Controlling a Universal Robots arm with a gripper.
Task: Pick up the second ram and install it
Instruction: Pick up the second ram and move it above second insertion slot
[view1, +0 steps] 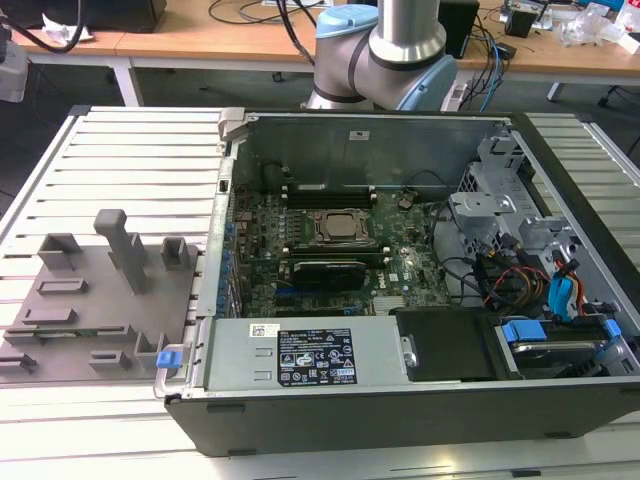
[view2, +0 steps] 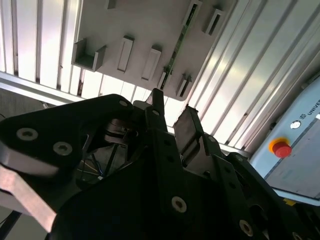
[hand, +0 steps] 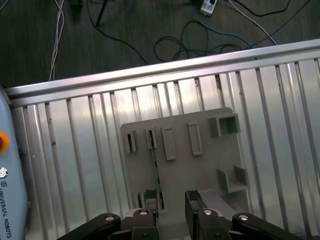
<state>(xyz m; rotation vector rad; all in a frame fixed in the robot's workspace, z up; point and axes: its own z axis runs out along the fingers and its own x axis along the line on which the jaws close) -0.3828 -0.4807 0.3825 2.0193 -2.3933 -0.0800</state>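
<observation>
Fixture blocks (hand: 169, 143) just beside second ram (hand: 156, 172); open computer case on slatted table (hand: 75, 150) right beside plate (hand: 200, 170) (tall post (view1: 122, 245) stands apart).

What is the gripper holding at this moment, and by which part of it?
Nothing is held. The gripper has its jaws open, with nothing between them; the second ram sits on edge in the grey fixture plate, apart from them.

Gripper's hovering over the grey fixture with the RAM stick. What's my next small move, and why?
Probably nudge the gripper sideways to centre the second ram in its open gap. In the first wrist view the stick, on edge in the grey fixture, lines up nearly with one finger rather than mid-gap.
</observation>
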